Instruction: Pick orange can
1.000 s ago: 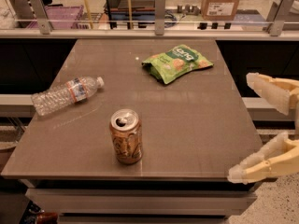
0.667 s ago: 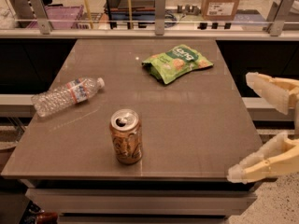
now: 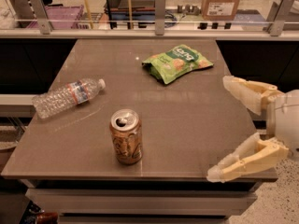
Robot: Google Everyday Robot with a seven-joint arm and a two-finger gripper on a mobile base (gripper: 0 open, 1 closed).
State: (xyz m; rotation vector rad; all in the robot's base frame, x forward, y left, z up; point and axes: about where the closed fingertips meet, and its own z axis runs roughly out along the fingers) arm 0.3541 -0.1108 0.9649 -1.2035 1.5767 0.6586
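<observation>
**Brown table, one can upright, claw wide at the right edge**

A brown, faintly glossy table [image 3: 187,125] fills the middle of the room. Behind it runs a low clear barrier held by grey posts [image 3: 160,13], with a cardboard box [image 3: 223,1] and a purple crate [image 3: 58,17] on the floor beyond.

The orange can [image 3: 126,136] stands upright near the table's front edge, a little left of centre, silver top up and mouth opening showing. Nothing touches it.

A clear plastic water bottle [image 3: 65,97] lies on its side towards the left edge, cap pointing in towards the middle, well apart from the can. A green snack bag [image 3: 176,62] lies flat at the far side, right of centre.

The gripper [image 3: 219,127] hangs at the table's right edge, reaching in from the side. Its two cream fingers [image 3: 247,92] are spread far apart, one tip over the table's right side, the other down by the front right corner. They hold nothing. The can sits well to the gripper's left, with bare tabletop between them.
</observation>
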